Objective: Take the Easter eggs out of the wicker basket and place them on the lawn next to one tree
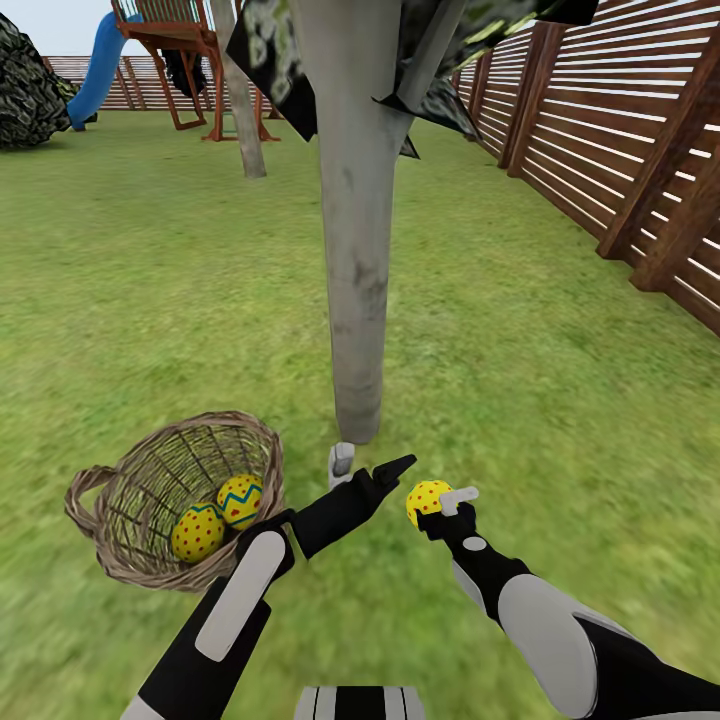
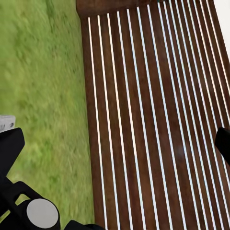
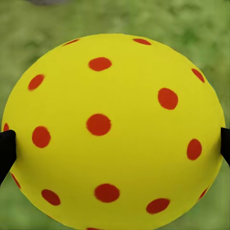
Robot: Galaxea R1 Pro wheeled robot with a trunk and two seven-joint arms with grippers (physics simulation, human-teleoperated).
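**One egg out and in hand, two left in the basket**

At about 8 o'clock in the head view, the round grey-brown wicker basket of open woven twigs (image 1: pixel 175 500) sits tipped on the mottled green lawn (image 1: pixel 150 300), and two yellow Easter eggs with red dots and a blue zigzag band (image 1: pixel 220 517) lie touching in its bowl. Just beside its rim the left pincer (image 1: pixel 372 467) points toward the trunk foot, fingers spread apart and holding nothing. At 12 o'clock rises the smooth pale grey tree trunk (image 1: pixel 355 260), its foot near both pincers. At about 5 o'clock the right pincer (image 1: pixel 440 503) is closed on the third yellow red-dotted egg (image 3: pixel 112 132), a dark fingertip (image 3: pixel 6 148) pressed on each flank, over grass near the trunk.

By my judgement a third of the job is nearly done: this egg wants setting down, then two more fetches.

Open grass lies all round the trunk; the brown slatted wooden fence (image 1: pixel 620 140) at 2 o'clock stands well apart.
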